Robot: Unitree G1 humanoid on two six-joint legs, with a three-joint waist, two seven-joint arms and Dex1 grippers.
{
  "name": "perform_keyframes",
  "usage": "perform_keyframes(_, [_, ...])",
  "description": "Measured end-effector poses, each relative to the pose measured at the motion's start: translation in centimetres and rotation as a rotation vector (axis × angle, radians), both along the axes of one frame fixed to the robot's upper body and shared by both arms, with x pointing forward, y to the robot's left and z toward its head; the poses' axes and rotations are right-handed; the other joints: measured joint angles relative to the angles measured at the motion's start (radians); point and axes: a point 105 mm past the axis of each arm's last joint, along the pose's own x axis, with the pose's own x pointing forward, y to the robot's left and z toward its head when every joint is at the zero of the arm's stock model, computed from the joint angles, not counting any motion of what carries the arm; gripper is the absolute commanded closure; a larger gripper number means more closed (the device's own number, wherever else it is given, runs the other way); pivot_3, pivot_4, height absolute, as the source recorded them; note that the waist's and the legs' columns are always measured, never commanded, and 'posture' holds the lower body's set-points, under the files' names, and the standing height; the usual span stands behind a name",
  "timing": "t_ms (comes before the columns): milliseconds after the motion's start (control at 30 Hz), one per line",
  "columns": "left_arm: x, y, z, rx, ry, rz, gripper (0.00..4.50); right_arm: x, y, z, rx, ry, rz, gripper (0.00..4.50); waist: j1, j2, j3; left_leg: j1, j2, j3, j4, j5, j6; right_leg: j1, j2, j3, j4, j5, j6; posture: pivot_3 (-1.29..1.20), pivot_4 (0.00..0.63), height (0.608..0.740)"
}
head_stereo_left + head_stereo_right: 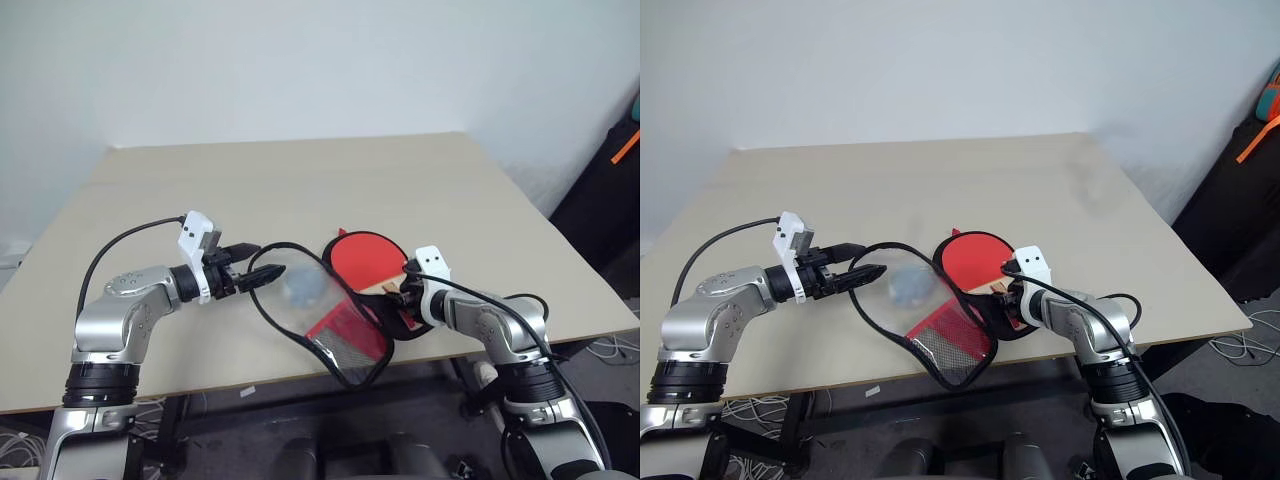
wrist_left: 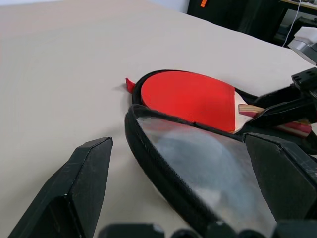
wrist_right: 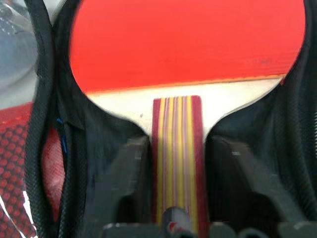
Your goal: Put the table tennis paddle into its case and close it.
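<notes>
A: Right gripper?
B: Fingers either side of the paddle handle, just beside it; can't tell if they pinch.
A: Paddle?
B: Lying in the open case, in its black back half on the table.
A: Left gripper?
B: Jaws spread, straddling the raised clear flap's black rim.

One table tennis paddle, red face up. One case, lying open. One small pale blue-grey wad behind the clear flap. One table. Two grippers: left gripper, right gripper. Two black cables on the arms.
</notes>
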Motion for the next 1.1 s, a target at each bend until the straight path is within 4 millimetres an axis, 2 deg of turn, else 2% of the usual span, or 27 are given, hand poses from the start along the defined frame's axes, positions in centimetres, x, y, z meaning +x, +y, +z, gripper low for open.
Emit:
perform_keyframes(100, [-0.1,0.1,0.0,-0.005,0.008,-0.001,0.0,0.1,-0.4,0.5,0.011,-0.005,0.01,0.19,0.0,0.0,0.0,0.0,0.0,0.0,0.0,0.0,0.0,0.0,0.0,0.0,0.0,0.0,0.0,0.0,0.0,0.74])
perform_keyframes(133, [-0.3,0.2,-0.1,-0.01,0.017,-0.001,0.0,0.1,-0.7,0.8,0.026,-0.007,0.006,0.05,0.0,0.0,0.0,0.0,0.0,0.0,0.0,0.0,0.0,0.0,0.0,0.0,0.0,0.0,0.0,0.0,0.0,0.74])
perform_keyframes(267, [-1.2,2.0,1.1,-0.02,0.028,0.015,0.0,0.0,-1.5,3.3,0.153,-0.019,0.009,0.05,-0.001,0.0,0.0,0.0,0.001,0.0,-0.001,0.0,0.0,-0.001,0.001,0.0,0.0,0.0,0.0,0.0,0.0,0.74])
perform_keyframes(400, [-2.1,4.6,2.9,-0.028,0.013,0.061,0.0,-0.2,-1.9,7.3,0.259,-0.103,0.076,0.05,-0.002,0.001,0.0,0.001,0.001,0.0,-0.002,0.0,0.0,0.0,0.0,0.0,0.0,0.0,0.0,0.0,0.0,0.74])
perform_keyframes(500, [-3.0,6.1,1.4,-0.011,0.072,0.094,0.0,0.1,-3.1,9.1,0.231,-0.167,0.091,0.05,0.0,0.001,0.0,0.002,0.001,0.001,-0.002,0.0,0.0,0.0,-0.001,0.0,-0.001,-0.002,-0.003,0.0,0.0,0.74])
perform_keyframes(600, [-3.3,6.8,-0.4,-0.012,0.122,0.134,0.63,0.5,-3.1,8.8,0.246,-0.157,0.078,0.0,0.001,-0.001,0.0,0.001,0.001,0.001,-0.002,0.0,0.0,-0.001,-0.001,0.0,-0.001,-0.002,-0.003,0.0,0.0,0.74])
perform_keyframes(700, [-3.2,6.4,-0.8,-0.026,0.114,0.14,1.65,0.6,-2.7,8.5,0.251,-0.149,0.072,0.0,0.001,0.0,0.0,0.0,0.0,0.001,-0.002,0.0,0.0,-0.001,-0.001,0.0,-0.001,-0.002,-0.003,0.0,0.0,0.74])
perform_keyframes(833, [-2.9,3.1,-2.0,-0.084,0.122,0.081,3.09,0.7,-2.4,8.4,0.254,-0.15,0.064,0.0,0.001,-0.001,0.0,0.0,0.0,0.001,-0.002,0.0,0.0,0.0,-0.002,0.0,-0.001,0.0,0.0,0.0,0.0,0.74])
perform_keyframes(900, [-2.8,1.8,-2.0,-0.098,0.125,0.051,3.76,0.7,-2.5,8.4,0.247,-0.149,0.058,0.0,0.0,-0.001,0.0,0.0,0.0,0.001,-0.002,0.0,0.0,-0.001,-0.001,0.0,0.0,0.0,0.0,0.0,0.0,0.74])
perform_keyframes(1100, [-1.6,-0.8,1.6,-0.129,0.02,-0.029,3.76,0.7,-2.2,8.2,0.246,-0.144,0.051,0.0,0.001,-0.001,0.0,0.0,0.0,0.001,-0.001,0.0,0.0,0.0,-0.001,0.0,0.0,0.0,0.0,0.0,0.0,0.74])
